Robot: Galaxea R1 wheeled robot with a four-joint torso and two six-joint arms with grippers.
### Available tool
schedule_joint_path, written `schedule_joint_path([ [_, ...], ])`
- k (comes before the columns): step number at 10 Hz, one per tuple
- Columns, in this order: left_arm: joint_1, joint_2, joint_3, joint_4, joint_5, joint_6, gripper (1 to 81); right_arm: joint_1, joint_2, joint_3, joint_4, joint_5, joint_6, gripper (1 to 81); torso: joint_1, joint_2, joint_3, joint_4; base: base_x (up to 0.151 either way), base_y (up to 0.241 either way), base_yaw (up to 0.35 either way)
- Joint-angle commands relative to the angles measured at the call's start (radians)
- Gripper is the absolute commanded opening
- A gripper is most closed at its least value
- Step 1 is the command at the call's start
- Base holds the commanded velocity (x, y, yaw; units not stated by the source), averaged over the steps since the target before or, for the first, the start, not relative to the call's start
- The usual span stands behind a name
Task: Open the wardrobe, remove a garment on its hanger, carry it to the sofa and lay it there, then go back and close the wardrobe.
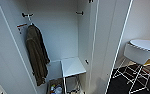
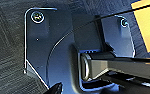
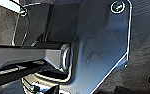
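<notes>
We see the wardrobe (image 1: 66, 37) cut off at top and bottom; the bin (image 1: 56, 88) of blurred items below the olive jacket (image 1: 36, 55) is cropped too.

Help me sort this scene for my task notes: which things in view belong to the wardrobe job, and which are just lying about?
Belongs to the job:
- wardrobe, doors open
- olive-green jacket, hanging inside on the left

Just lying about:
- small white table inside the wardrobe
- box of odds and ends on its floor
- white chair to the right

Dark wrist plate (image 2: 48, 50), corner screws (image 2: 37, 17), thin black cable (image 2: 73, 30).
</notes>
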Motion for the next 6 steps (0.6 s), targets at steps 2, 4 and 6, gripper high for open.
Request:
schedule_joint_path([
  [2, -0.042, -0.009, 0.007, 0.001, 0.043, -0.003, 81.1, 0.027, -0.008, 0.002, 0.001, -0.052, 0.003, 81.1, 0.000, 0.000, 0.000, 0.000, 0.000, 0.000, 0.293],
  [4, -0.044, -0.009, 0.007, 0.001, 0.043, -0.003, 81.1, 0.027, -0.008, 0.002, 0.001, -0.049, 0.003, 81.1, 0.000, 0.000, 0.000, 0.000, 0.000, 0.000, 0.266],
  [6, -0.042, -0.006, 0.007, 0.001, 0.045, -0.003, 81.1, 0.027, -0.008, 0.002, -0.001, -0.047, 0.003, 81.1, 0.000, 0.000, 0.000, 0.000, 0.000, 0.000, 0.208],
])
